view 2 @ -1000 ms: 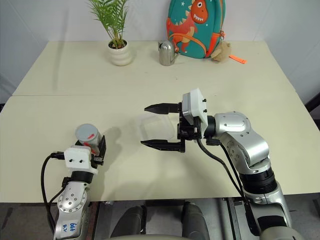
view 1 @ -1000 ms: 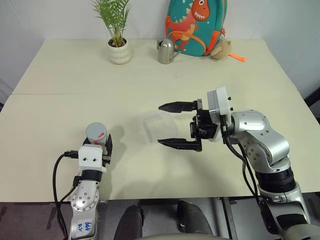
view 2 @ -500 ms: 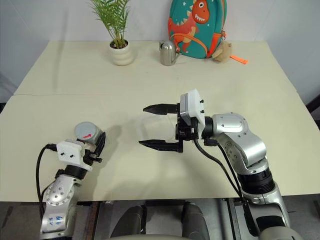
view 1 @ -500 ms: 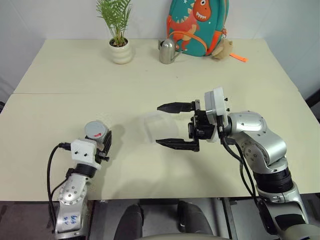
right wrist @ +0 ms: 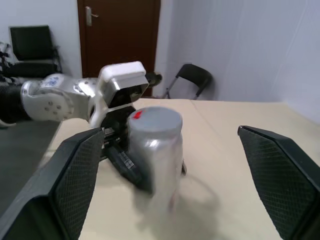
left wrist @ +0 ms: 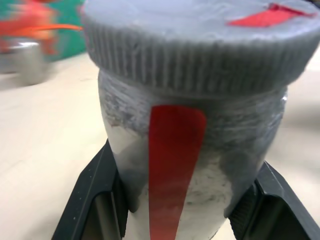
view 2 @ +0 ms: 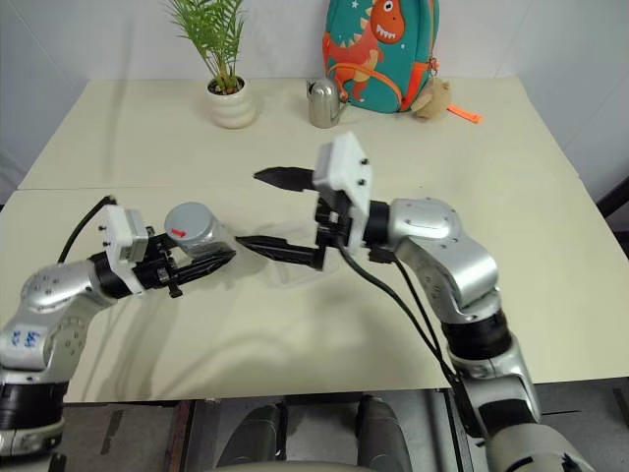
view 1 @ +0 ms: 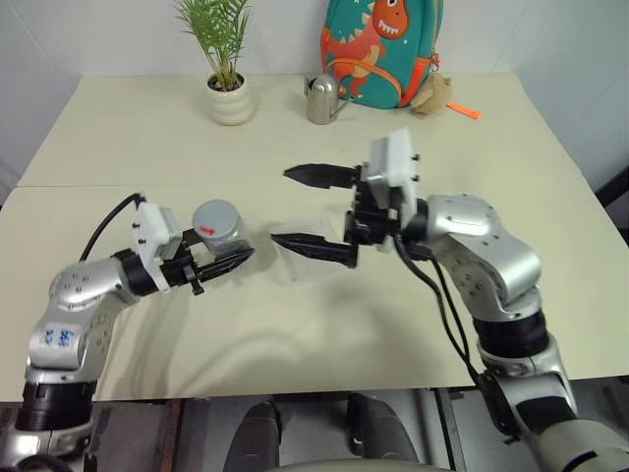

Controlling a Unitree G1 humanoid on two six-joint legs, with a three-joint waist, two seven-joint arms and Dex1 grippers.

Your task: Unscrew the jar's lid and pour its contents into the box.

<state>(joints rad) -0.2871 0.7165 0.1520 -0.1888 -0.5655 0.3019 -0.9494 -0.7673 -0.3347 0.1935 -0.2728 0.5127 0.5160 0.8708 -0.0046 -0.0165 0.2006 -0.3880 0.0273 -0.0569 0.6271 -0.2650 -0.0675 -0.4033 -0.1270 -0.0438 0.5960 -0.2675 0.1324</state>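
Note:
My left gripper (view 1: 234,258) is shut on the jar (view 1: 220,234), holding it upright just above the table, left of centre. The jar is a small cloudy cylinder with a red strip (left wrist: 172,165) on its side. The ribbed grey lid (view 1: 216,214), with its small red mark, sits on top. I cannot make out the contents through the wall. My right gripper (view 1: 283,206) is open and level, pointing at the jar from the right, a short gap away. The clear box (view 1: 307,264) lies on the table under the right gripper's lower finger.
Along the table's (view 1: 324,334) far edge stand a white plant pot (view 1: 224,100), a silver watering can (view 1: 319,100), a dinosaur backpack (view 1: 383,49) and a plush toy (view 1: 432,93). In the right wrist view, chairs and a door stand beyond the table.
My left arm swung up and to the right, raising the jar off the table and turning the gripper level. The right gripper, still open, moved left and slightly up toward the jar.

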